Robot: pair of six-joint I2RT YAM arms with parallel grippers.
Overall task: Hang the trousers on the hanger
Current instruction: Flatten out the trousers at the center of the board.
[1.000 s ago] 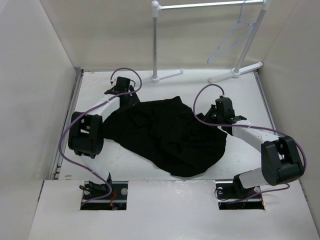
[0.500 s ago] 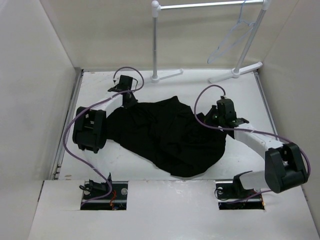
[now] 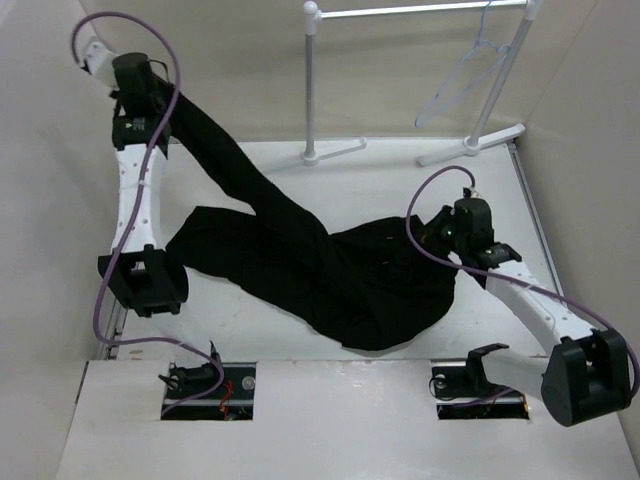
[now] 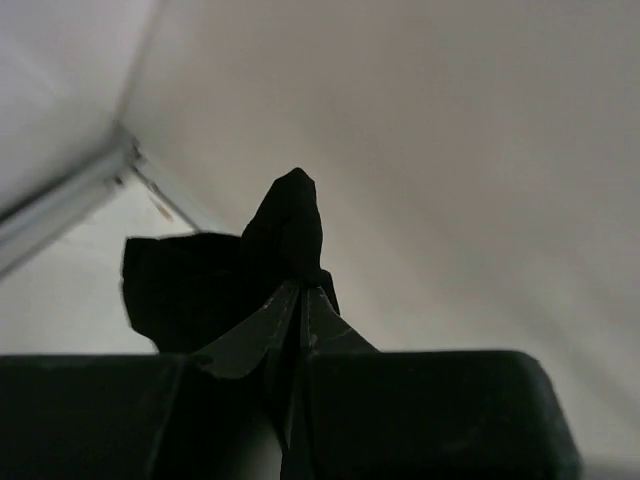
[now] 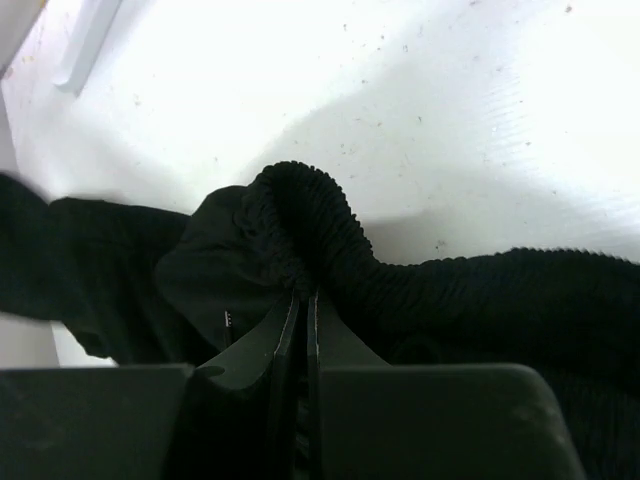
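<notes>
The black trousers (image 3: 350, 275) lie bunched in the middle of the table, with one leg (image 3: 225, 160) pulled up taut toward the back left. My left gripper (image 3: 163, 113) is raised high by the left wall and shut on the end of that leg (image 4: 285, 225); in the left wrist view its tips (image 4: 303, 292) pinch the fabric. My right gripper (image 3: 438, 235) is low at the pile's right edge. It is shut (image 5: 303, 297) on a fold of the ribbed waistband (image 5: 320, 215). The pale hanger (image 3: 458, 82) hangs from the rack rod at the back right, apart from both grippers.
A white garment rack stands at the back, with its left pole (image 3: 311, 85), slanted right pole (image 3: 503, 75) and feet (image 3: 470, 145) on the table. White walls close in on the left (image 3: 60, 200) and right. The arm bases (image 3: 205, 380) sit at the near edge.
My left gripper closed on a trouser leg at the table's back left, then rose high toward the left wall, stretching the leg up. The right arm shifted slightly right, still gripping.
</notes>
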